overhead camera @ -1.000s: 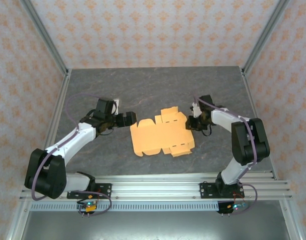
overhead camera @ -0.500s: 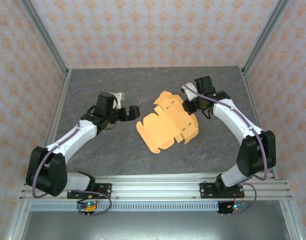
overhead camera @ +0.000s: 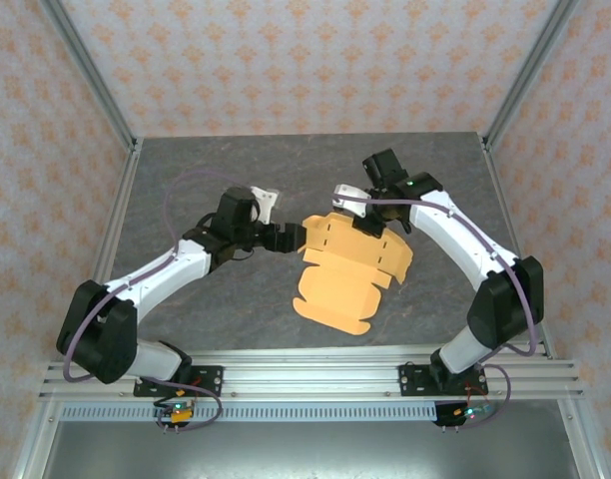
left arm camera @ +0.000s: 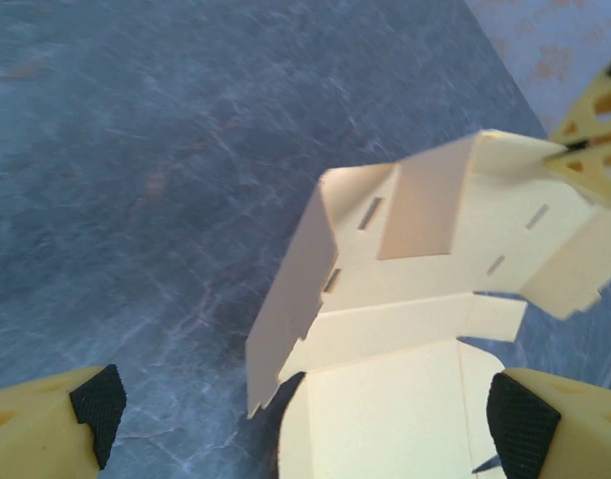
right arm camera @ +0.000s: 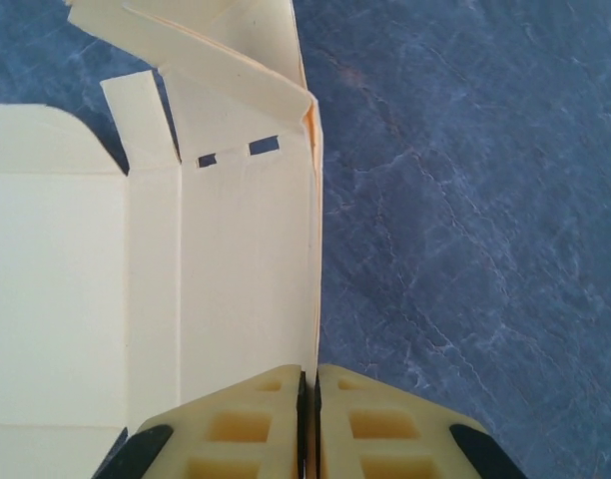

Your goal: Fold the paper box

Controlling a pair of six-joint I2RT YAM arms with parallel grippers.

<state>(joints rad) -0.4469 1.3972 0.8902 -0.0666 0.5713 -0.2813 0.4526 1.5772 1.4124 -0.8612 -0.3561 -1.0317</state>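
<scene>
1. A light orange-tan die-cut cardboard paper box [overhead camera: 350, 274], its slotted flaps partly bent up, lies at the middle of the dark grey marbled worktop [overhead camera: 186, 170], between the two arms.
2. Orange-patterned wall panels [overhead camera: 286, 60] enclose the worktop on three sides, and an aluminium rail [overhead camera: 315, 364] at the near edge carries the arm bases.
3. The right tool [overhead camera: 370, 220] is clamped on the sheet's far right edge, and its arm crosses above that corner in the overhead view.
4. The left tool [overhead camera: 286, 239] stands wide open at the sheet's far left flap, gripping nothing.
5. The right wrist view adds detail: the right tool [right arm camera: 307, 384] pinches a raised panel of the box [right arm camera: 216, 259] edge-on, with two slots beyond.
6. In the left wrist view, the left tool [left arm camera: 307, 417] has one black pad on each side of the box [left arm camera: 415, 299], which has one side flap standing up. Whether either pad touches the card cannot be told.
</scene>
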